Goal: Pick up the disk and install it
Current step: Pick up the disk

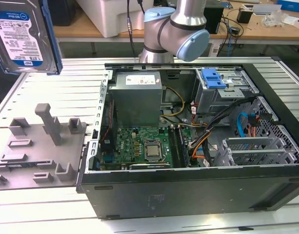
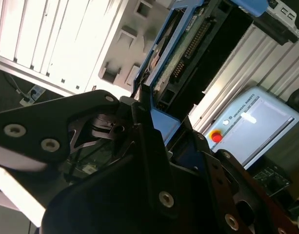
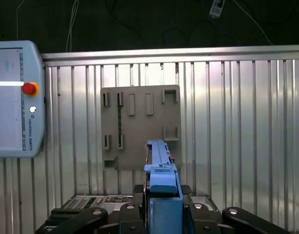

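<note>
The disk point(image 1: 21, 35), a silver hard drive with a white-and-blue label in a blue carrier, hangs high at the exterior view's upper left, above the slatted table. In the first wrist view the disk point(image 3: 161, 168) shows edge-on, clamped between the black fingers of my gripper point(image 3: 162, 202). The second wrist view shows the disk point(image 2: 176, 61) from its connector side, sticking out past the gripper point(image 2: 145, 114), which is shut on the blue carrier. The grey fixture plate point(image 3: 139, 124) lies straight below the disk.
The open computer case point(image 1: 188, 187) holds a motherboard, a power supply and a metal drive cage with a blue latch piece point(image 1: 213, 78). The grey fixture plate point(image 1: 39, 146) sits on the slatted table on the exterior view's left. A teach pendant point(image 3: 15, 100) rests beside the plate.
</note>
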Tool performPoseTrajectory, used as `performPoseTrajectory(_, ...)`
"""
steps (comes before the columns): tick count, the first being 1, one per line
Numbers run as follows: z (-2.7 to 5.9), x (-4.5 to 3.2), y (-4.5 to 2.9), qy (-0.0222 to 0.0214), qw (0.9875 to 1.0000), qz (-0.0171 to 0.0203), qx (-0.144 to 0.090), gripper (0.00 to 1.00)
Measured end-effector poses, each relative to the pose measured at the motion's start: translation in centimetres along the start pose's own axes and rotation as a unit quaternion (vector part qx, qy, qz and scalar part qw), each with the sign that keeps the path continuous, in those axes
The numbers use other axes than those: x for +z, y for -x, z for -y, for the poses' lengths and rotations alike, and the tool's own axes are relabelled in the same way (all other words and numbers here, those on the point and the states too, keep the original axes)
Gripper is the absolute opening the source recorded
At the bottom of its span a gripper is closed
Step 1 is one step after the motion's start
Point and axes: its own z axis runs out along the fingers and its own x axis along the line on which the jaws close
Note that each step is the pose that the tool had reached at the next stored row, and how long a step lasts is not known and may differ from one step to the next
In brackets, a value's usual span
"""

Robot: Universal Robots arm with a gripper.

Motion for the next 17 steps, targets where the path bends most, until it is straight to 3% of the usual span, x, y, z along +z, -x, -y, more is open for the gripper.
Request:
performPoseTrajectory(15, 3.57, 0.07, -1.46, 0.0000, 1.0000, 0.0000, 0.000, 0.37)
performPoseTrajectory(17, 4.54, 0.08, -1.87, 0.0000, 1.0000, 0.0000, 0.000, 0.37)
